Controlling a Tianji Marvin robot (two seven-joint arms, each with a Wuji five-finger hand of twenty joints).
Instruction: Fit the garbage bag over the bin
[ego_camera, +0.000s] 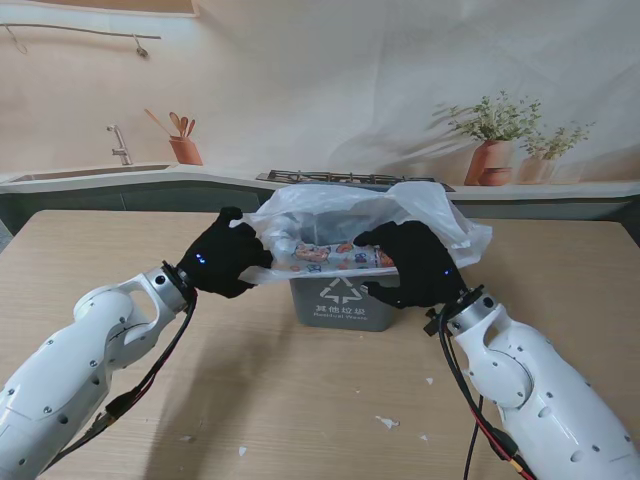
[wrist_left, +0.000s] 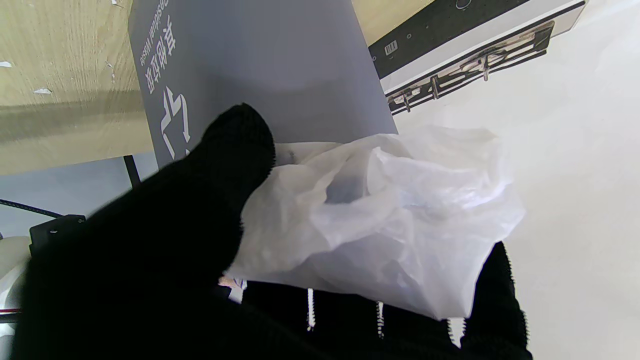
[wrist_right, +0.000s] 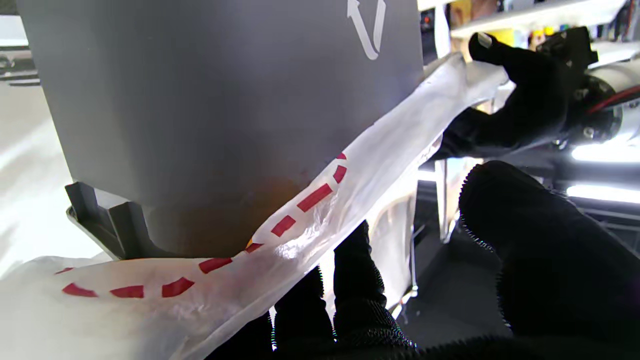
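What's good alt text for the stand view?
Two black-gloved robot hands, the left gripping and the right open, are at the rim of a white garbage bag stretched over the top of a grey bin on a wooden table. A kitchen backdrop is behind.

- The wooden table (ego_camera: 300, 400) I work at carries small white scraps (ego_camera: 387, 422) near me.
- Far from me: a sink faucet (ego_camera: 120, 146), a utensil pot (ego_camera: 185, 150), a stove grate (ego_camera: 330, 178).
- Two potted plants (ego_camera: 492, 140) stand far right.
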